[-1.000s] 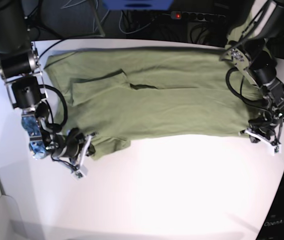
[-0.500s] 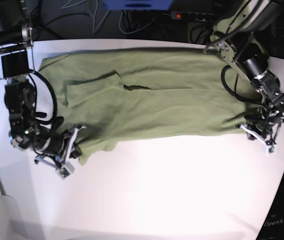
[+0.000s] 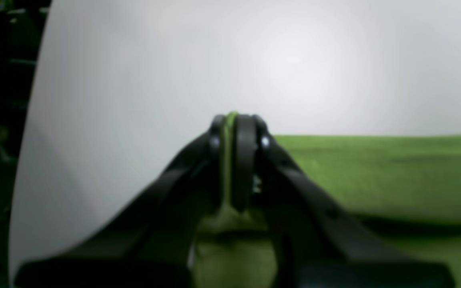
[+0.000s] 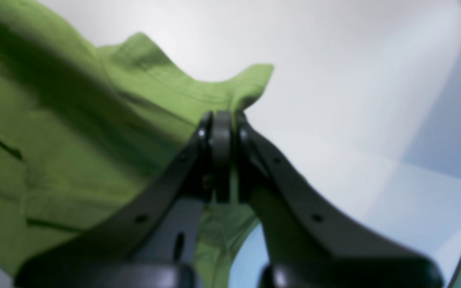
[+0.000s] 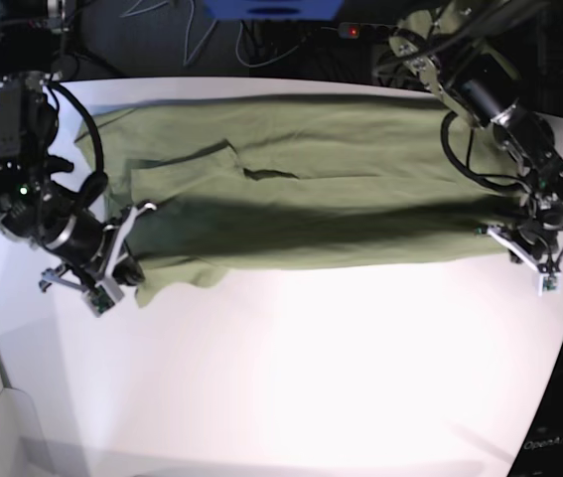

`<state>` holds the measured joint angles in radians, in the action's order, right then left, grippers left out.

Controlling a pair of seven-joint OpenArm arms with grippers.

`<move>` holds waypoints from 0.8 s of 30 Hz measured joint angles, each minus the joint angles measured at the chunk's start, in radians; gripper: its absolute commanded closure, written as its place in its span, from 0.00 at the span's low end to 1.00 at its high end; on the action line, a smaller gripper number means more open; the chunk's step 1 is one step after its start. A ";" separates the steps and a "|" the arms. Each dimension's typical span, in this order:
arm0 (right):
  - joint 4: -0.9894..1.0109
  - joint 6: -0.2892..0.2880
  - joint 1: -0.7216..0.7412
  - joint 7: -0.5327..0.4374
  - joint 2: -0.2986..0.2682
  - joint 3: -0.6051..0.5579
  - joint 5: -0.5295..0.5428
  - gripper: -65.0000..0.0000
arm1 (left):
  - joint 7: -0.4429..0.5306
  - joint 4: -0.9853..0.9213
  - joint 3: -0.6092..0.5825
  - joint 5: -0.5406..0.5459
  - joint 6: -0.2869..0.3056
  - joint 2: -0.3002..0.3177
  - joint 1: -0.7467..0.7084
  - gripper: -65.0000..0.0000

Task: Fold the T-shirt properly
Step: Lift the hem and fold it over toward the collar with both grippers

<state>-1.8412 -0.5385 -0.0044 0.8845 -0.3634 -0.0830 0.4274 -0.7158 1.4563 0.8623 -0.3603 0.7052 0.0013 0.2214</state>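
Note:
The olive-green T-shirt (image 5: 301, 189) lies stretched lengthwise across the far half of the white table (image 5: 311, 368), its near edge lifted and casting a dark shadow band. My left gripper (image 5: 521, 243), at the base view's right, is shut on the T-shirt's near right edge; the left wrist view shows green fabric (image 3: 227, 160) pinched between the shut fingertips (image 3: 245, 136). My right gripper (image 5: 127, 268), at the base view's left, is shut on the near left edge; in the right wrist view the cloth (image 4: 134, 92) hangs from the shut gripper (image 4: 221, 132).
Both black arms reach in from the table's far corners. Cables and a power strip (image 5: 380, 30) lie behind the far edge. The table's right edge is close to my left gripper.
Both grippers have lifted the shirt's near edge and drawn it back. The right gripper has moved left and up, the left gripper slightly back. A shadow now shows under the raised fabric.

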 measured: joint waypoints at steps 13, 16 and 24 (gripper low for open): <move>-0.080 0.000 -0.167 -0.020 0.006 0.024 -0.008 0.99 | -0.005 0.191 0.002 -0.001 -0.002 -0.035 -0.132 0.96; -0.096 0.000 -0.208 -0.069 0.009 0.024 0.001 0.99 | 0.001 0.236 0.030 0.001 -0.002 -0.069 -0.135 0.96; -0.096 0.000 -0.290 -0.130 0.000 0.024 -0.002 0.99 | -0.004 0.265 0.078 -0.013 -0.002 -0.082 -0.156 0.96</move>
<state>-1.9369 -0.5388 -0.2939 0.7544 -0.3634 -0.0586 0.4252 -0.7200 1.7214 0.9405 -0.3729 0.7033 -0.0807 0.0658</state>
